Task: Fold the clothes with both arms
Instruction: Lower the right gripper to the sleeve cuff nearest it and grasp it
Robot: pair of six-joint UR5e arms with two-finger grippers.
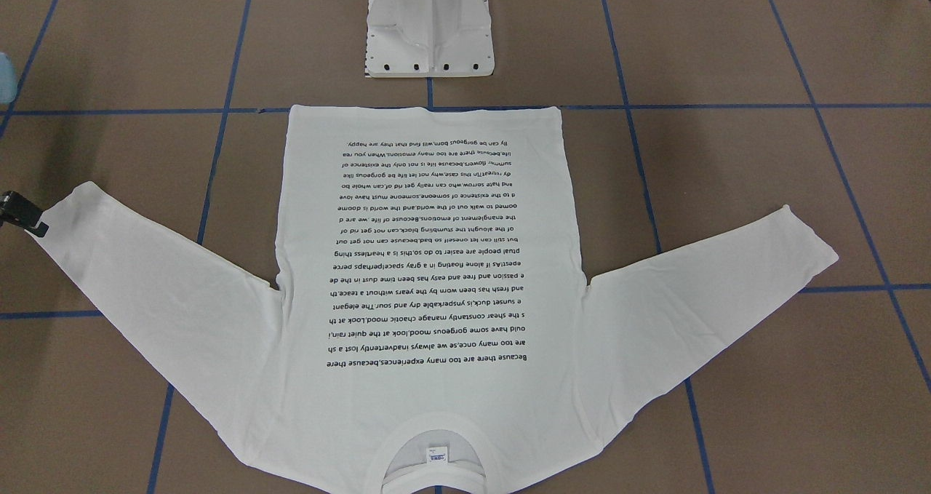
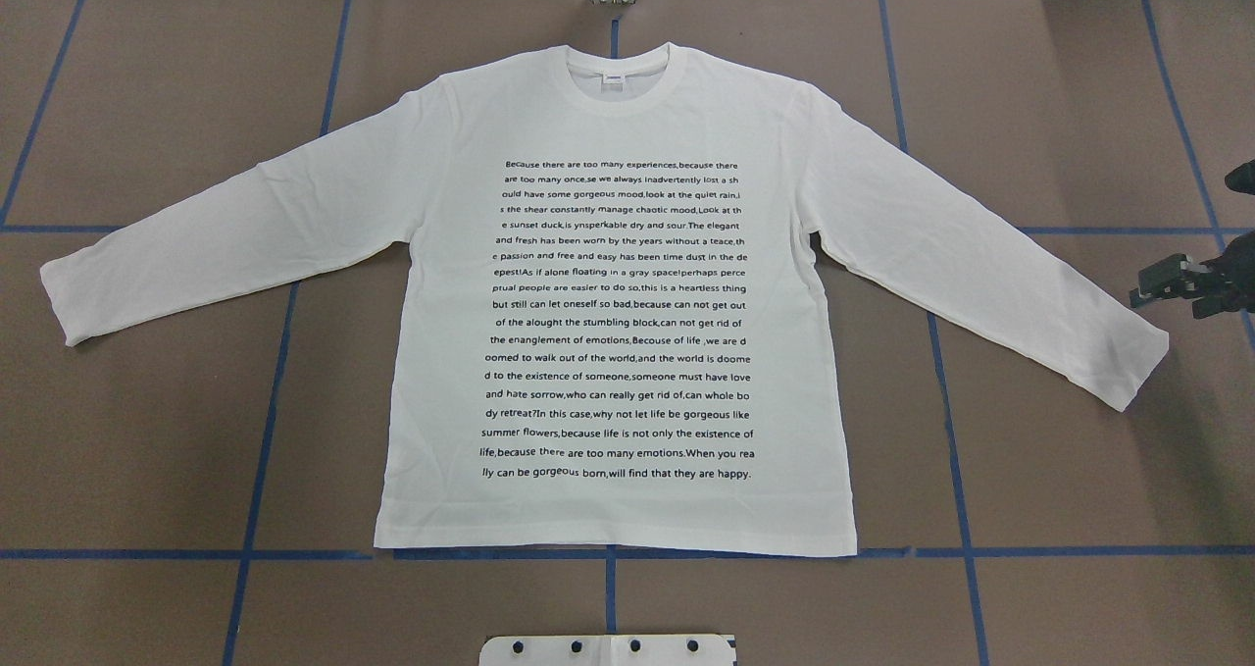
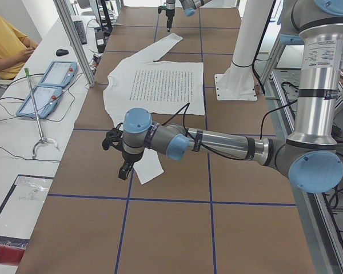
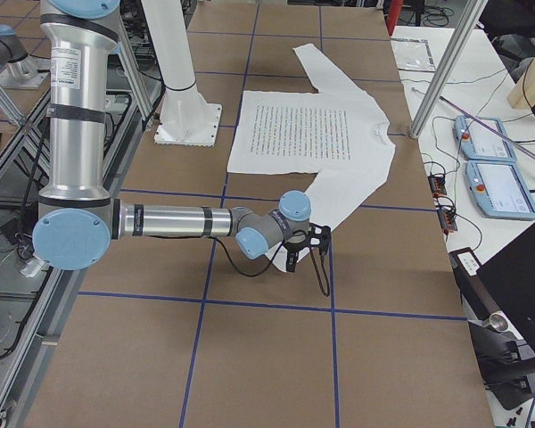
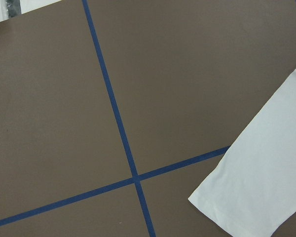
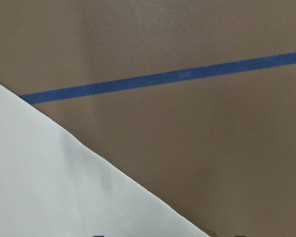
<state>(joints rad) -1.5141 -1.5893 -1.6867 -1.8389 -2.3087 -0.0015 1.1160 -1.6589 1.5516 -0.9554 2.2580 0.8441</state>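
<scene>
Frame left: left tool point(image 3: 119, 157) hung near the left-frame cuff point(image 2: 69, 308), wide open. Shirt point(image 2: 608, 303) lay flat, print up, mid-frame on desk point(image 2: 147, 450). Right tool point(image 2: 1177, 283) looked wide, beside the right-frame cuff point(image 2: 1137, 367). Best to pinch both cuffs evenly and fold the sleeves inward.

The right gripper point(image 2: 1162, 285) is half chopped off by the overhead view's right edge, so can't tell how its jaws stand. The left gripper point(image 3: 118, 157) only shows from the side, but its jaws are wide open. Front view's bottom edge clips the shirt point(image 1: 429, 276) at the collar point(image 1: 436, 427), and the left arm point(image 3: 217, 142) covers part of the near sleeve point(image 3: 151, 170).
</scene>
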